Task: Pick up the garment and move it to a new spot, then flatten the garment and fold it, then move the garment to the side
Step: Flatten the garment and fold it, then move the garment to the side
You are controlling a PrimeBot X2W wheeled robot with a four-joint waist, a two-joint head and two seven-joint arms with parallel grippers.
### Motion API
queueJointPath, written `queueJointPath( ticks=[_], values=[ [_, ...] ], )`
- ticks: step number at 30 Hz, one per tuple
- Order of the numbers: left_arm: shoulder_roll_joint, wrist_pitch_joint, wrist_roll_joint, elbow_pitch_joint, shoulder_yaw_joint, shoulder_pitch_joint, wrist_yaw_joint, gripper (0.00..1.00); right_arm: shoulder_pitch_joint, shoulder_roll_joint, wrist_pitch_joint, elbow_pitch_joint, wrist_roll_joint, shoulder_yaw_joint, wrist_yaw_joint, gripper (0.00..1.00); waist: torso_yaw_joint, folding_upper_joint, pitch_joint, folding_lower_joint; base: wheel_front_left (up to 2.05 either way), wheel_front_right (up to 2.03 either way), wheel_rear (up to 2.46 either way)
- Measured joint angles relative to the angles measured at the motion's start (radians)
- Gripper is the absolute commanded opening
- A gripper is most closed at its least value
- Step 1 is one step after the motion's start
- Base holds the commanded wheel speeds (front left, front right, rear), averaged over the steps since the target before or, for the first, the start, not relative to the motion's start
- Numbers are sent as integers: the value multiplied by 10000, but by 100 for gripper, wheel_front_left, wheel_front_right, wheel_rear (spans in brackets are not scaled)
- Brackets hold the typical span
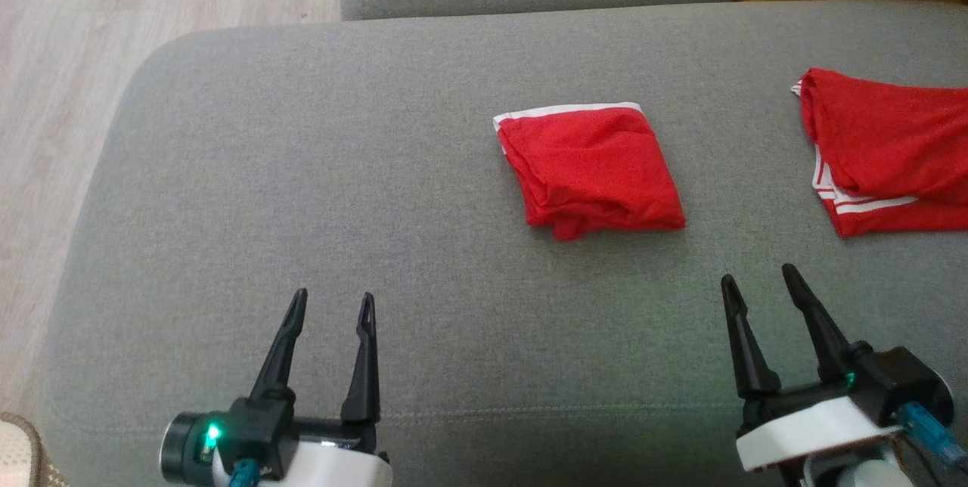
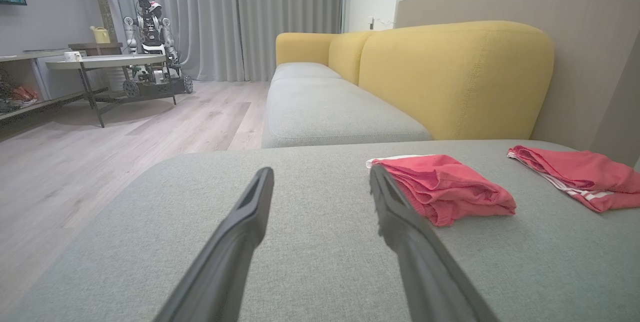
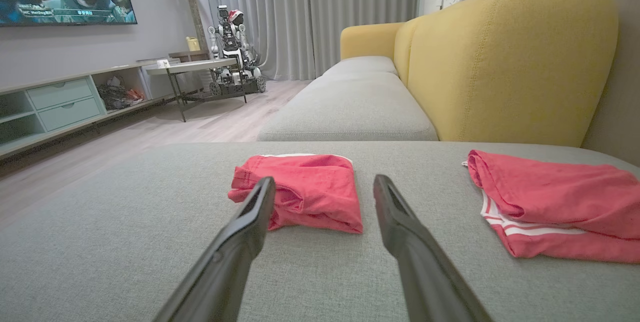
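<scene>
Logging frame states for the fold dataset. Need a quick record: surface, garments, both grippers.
surface: grey sofa seat
centre item: folded red garment, white trim along its far edge, lying free
right item: striped red garment, cut off by the head view's right edge
left gripper: open, empty, apart from both garments
right gripper: open, empty, on the near side of the folded red garment, not touching it

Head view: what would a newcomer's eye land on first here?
Two bright red garments stand out on the grey sofa seat: a folded red garment near the middle and a looser striped garment at the right edge. Nearer the camera, the left hand and right hand hover open, holding nothing.
</scene>
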Motion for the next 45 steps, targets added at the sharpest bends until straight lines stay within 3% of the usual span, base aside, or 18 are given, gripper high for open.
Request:
queueJointPath(
  ticks=[33,40,45],
  values=[
    [2,0,15,265,-15,2,44,100,44,2,0,75,209,244,0,100,126,0,-214,0,0,0,0],
    [2,2,86,326,-207,-21,-13,100,-292,4,0,991,727,765,0,100,150,0,6,0,0,0,0],
    [2,0,261,313,-451,-267,-113,100,-1637,0,0,2220,796,1016,0,100,229,0,483,0,0,0,0]
  ],
)
